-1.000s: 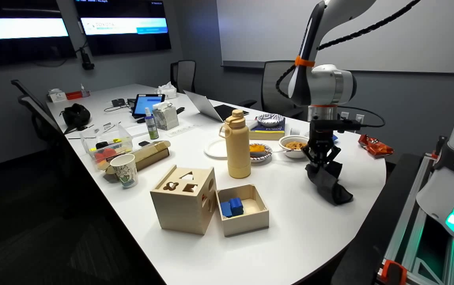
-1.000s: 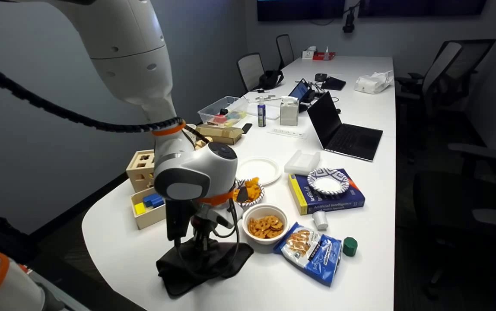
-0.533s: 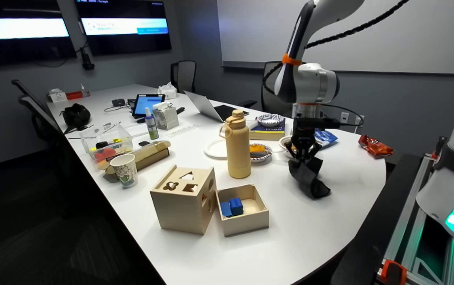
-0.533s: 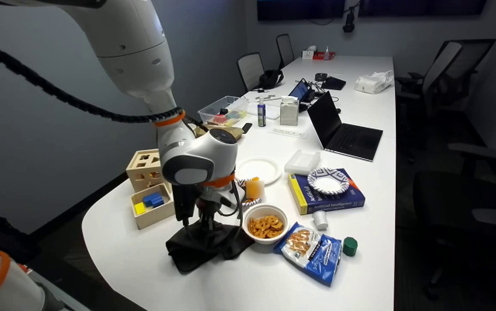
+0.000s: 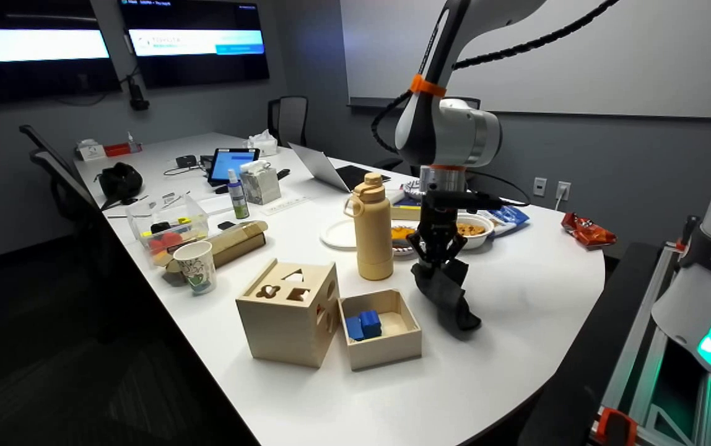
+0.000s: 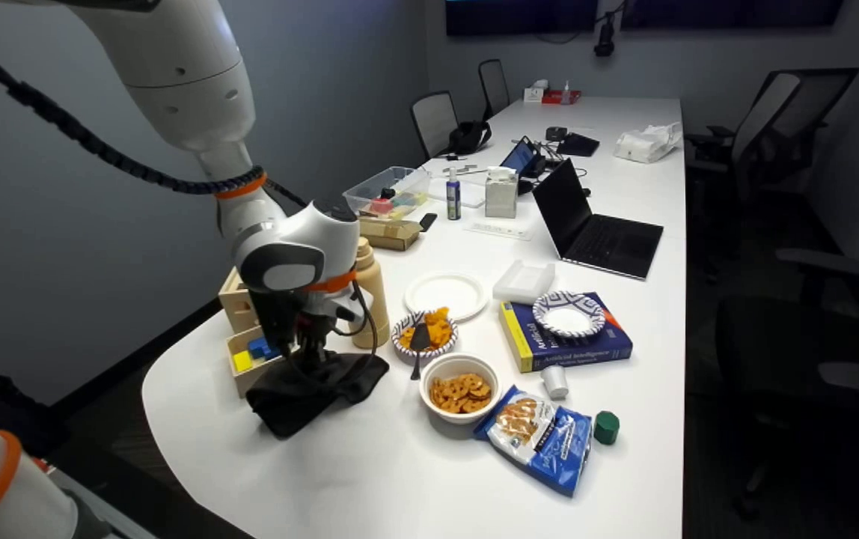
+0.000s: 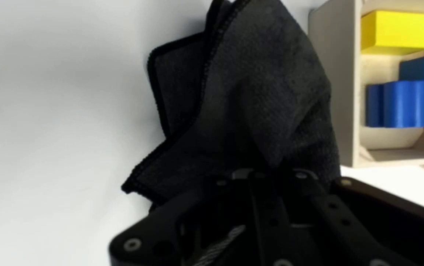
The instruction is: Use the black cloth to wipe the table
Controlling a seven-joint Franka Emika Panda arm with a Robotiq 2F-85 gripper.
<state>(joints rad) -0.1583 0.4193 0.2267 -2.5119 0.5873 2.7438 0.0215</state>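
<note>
In both exterior views the black fabric cloth [image 5: 445, 294] has slid left over the last second and now sits just beside the lidless pale-wood tray [image 5: 386, 352]; black two-finger gripper [image 5: 435, 262] is clamped tight on the cloth. Cloth looks down on the white glossy table [image 5: 516, 353], though contact under all of it can't be confirmed. Reads as mid-stroke, wipe under way; next pass probably needs to turn back or risk shoving the tray (can't tell if they already touch). Containers: tray holds a yellow block [image 7: 400, 31] and blue blocks [image 7: 400, 105]. Right of the cloth in an exterior view, white round bowl [image 6: 467, 418] has orange-brown ring-like snacks [image 6: 459, 393]; farther back, patterned paper bowl [image 6: 400, 340] has orange pieces [image 6: 439, 327] with a dark utensil [image 6: 420, 337] across it. Far clear plastic bin [image 6: 361, 203] holds coloured bits [image 6: 403, 201], too small to identify.
</note>
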